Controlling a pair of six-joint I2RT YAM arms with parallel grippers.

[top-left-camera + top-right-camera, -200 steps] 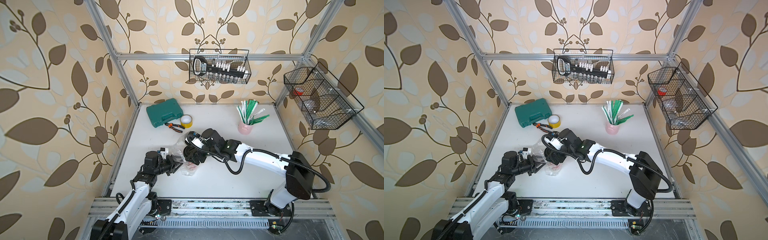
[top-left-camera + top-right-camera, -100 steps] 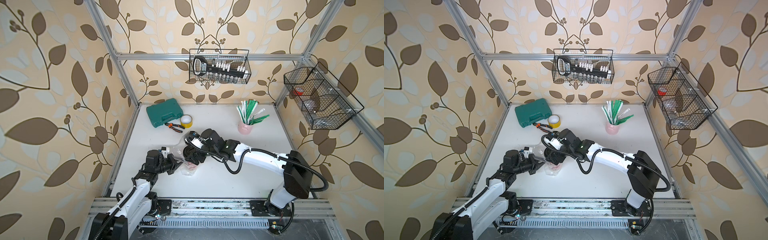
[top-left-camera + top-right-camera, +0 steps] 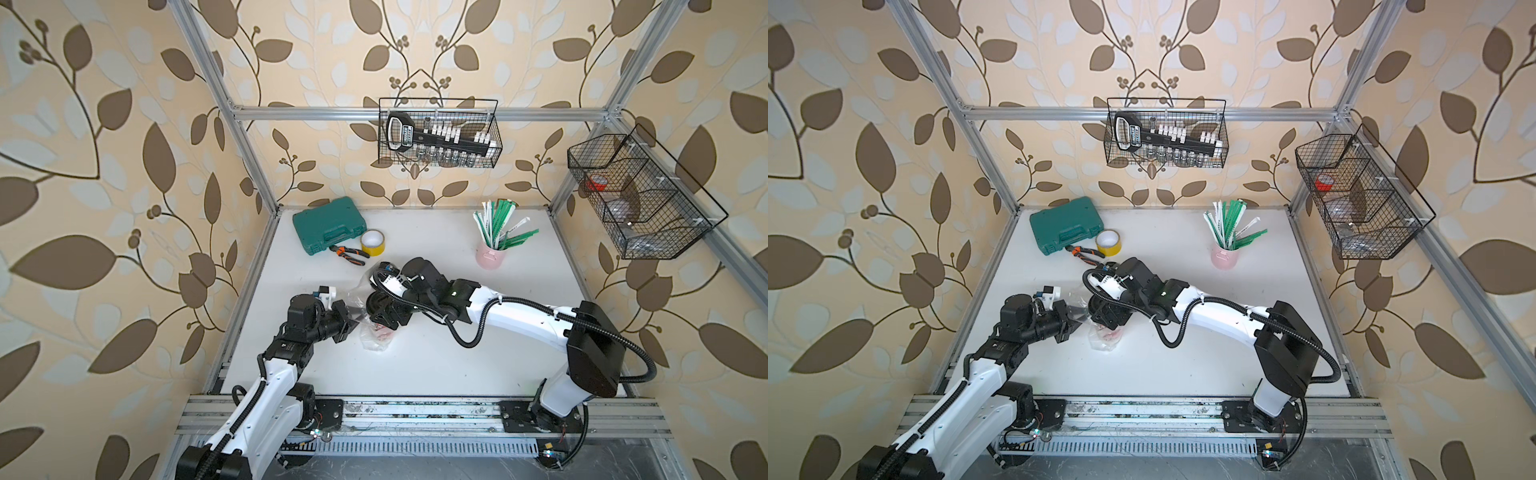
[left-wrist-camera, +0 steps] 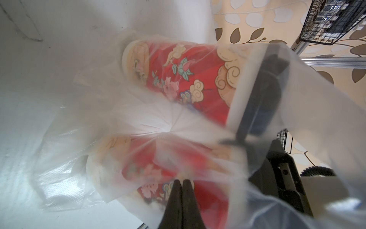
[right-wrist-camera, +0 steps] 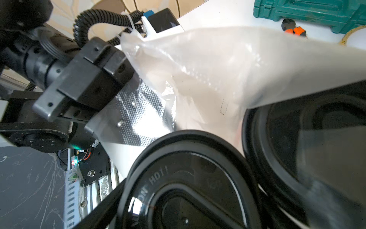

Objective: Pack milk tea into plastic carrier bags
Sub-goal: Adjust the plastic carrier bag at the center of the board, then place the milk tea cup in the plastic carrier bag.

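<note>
While both milk tea cups (image 4: 182, 79) are standing side by side inside the plastic bag (image 5: 217, 69) on the table (image 3: 457, 365), left fingers (image 4: 175, 200) are pinching the bag's top film tight. Right fingers (image 5: 326, 162) are sitting spread wide around 1 black lid (image 5: 188, 188); can't tell if gripping. Film is looking thin, slippery, floppy. Cups are looking stiff but likely tippy, so I'm favouring lifting by the bag top. Pliers (image 3: 347, 252) and tape roll (image 3: 372, 241) are crowding behind; front and right are offering open table.

One cup (image 4: 142, 170) blurred thru bag (image 4: 65, 168); R fingers (image 5: 332, 178) blurred.
</note>
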